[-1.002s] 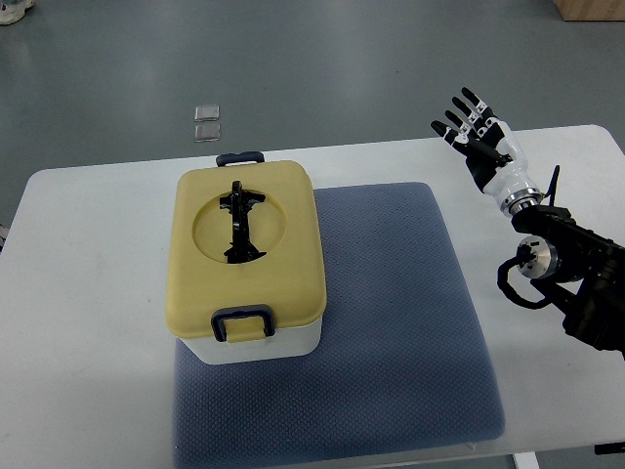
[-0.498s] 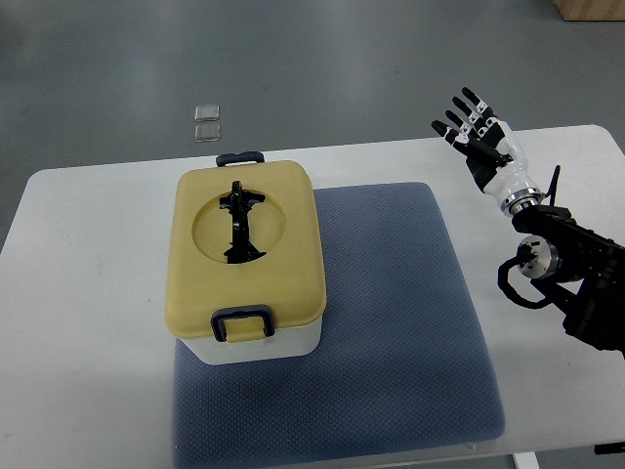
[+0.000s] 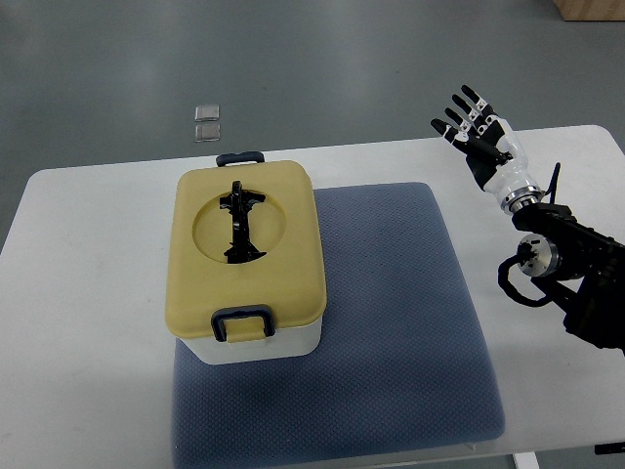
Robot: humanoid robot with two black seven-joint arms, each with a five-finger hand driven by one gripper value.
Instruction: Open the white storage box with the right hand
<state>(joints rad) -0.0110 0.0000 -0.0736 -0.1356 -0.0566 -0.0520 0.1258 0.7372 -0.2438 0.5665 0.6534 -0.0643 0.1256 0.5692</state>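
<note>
Grey floor behind, white table [image 3: 88,293] w/ blue-grey mat [image 3: 410,322]. White storage box [image 3: 249,262] sits on mat's left edge, yellow lid shut. Right hand [image 3: 479,137] well apart at far right, fingers spread, empty. Lid looks rigid plastic, prob light; near latch [image 3: 243,321] seems the best grip pt.

- Box [image 3: 250,337]: white body, closed yellow lid [image 3: 246,249], black latches at both ends, black handle folded flat in the lid's round recess.
- Stands upright on the left part of the mat [image 3: 391,322].
</note>
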